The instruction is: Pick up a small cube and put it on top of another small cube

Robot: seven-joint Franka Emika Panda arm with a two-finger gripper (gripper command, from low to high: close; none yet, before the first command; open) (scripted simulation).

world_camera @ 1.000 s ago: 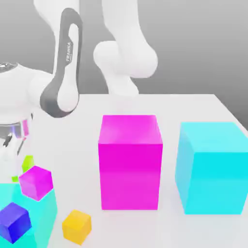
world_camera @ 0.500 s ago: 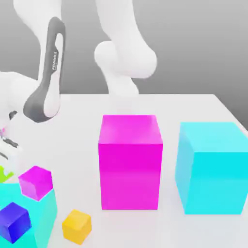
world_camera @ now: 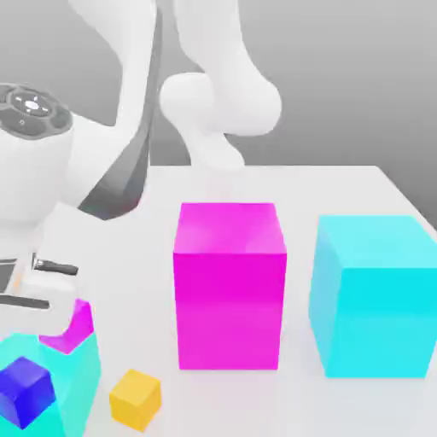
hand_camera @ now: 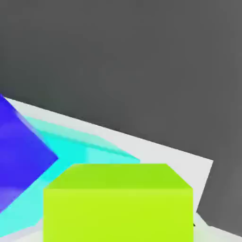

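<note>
Two task cubes matter here, and in the ext. view only one is at rest on the table (world_camera: 299, 183): the small orange-yellow cube (world_camera: 135, 399), approx. upright, nothing on top of it, just beside the big cyan block (world_camera: 83, 384) at the exterior view's left. The small magenta cube (world_camera: 78, 329) and small dark-blue cube (world_camera: 26, 390) overlap that block in the picture; can't tell exactly how they're supported. The white two-finger gripper (world_camera: 41, 297) is over at the exterior view's left too, partly covering the small magenta cube; can't tell if they touch. The big magenta block (world_camera: 229, 299) and the 2nd big cyan block (world_camera: 384, 316) stand well apart from all that, prob. irrelevant to the job.

Hand view: small lime-green cube (hand_camera: 118, 215) sits right at the gripper, pale finger parts either side of its lower portion, i.e. jaws closed down on it, cube held. Dark-blue cube is near, w/ cyan block beyond.

Progress, as I judge it: pick-up done, approx. halfway. Stack not made yet, since the orange-yellow cube's top is bare. Left to do: carry the lime cube over, line it up above the orange-yellow one, lower, let go, back off. Main risk en route: clipping the magenta or dark-blue cube, so extra height wd. help.
</note>
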